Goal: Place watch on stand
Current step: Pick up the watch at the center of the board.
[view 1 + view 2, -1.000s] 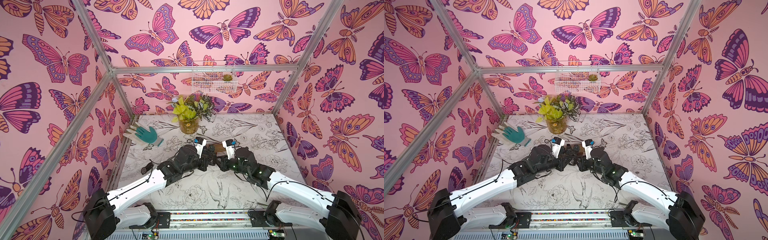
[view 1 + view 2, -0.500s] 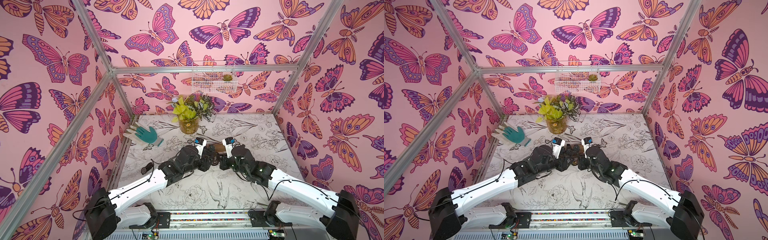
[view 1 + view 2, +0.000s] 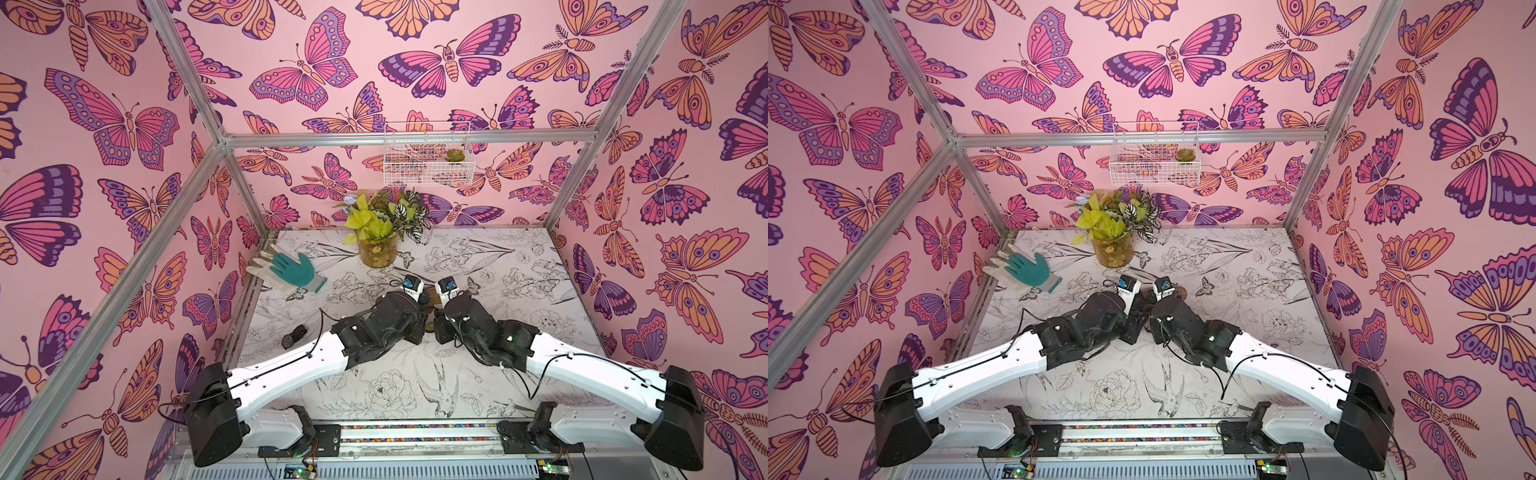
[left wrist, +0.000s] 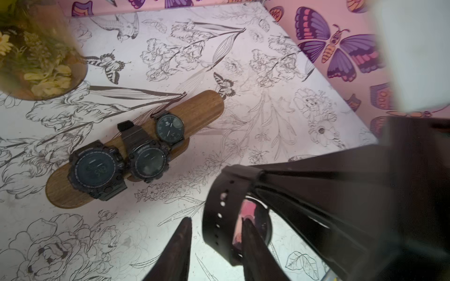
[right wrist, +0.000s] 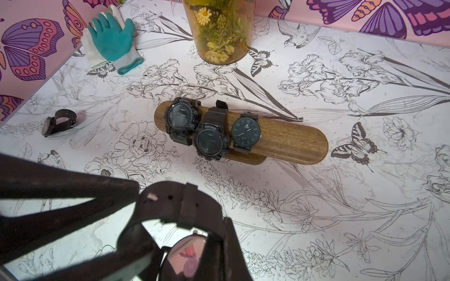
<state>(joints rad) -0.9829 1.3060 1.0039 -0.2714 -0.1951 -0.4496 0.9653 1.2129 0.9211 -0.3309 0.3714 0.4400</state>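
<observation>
A black watch (image 4: 219,214) with a holed strap and a glossy face (image 5: 187,260) hangs above the table between my two grippers. My right gripper (image 5: 219,233) is shut on its strap beside the face. My left gripper (image 4: 216,220) is open, with one finger outside the strap loop and the other inside it. A gap shows between the outer finger and the strap. The stand (image 5: 292,141) is a long brown wooden bar (image 4: 204,107) on an oval base, carrying three black watches. It lies just beyond both grippers and is mostly hidden by them in both top views.
Another black watch (image 3: 294,336) (image 5: 59,120) lies on the table to the left. A teal and white glove (image 3: 291,270) rests at the back left. A jar of plants (image 3: 377,249) stands at the back centre, under a wire basket (image 3: 428,158) on the wall.
The two wrists have drawn closer together near the stand. The watch stays held between them.
</observation>
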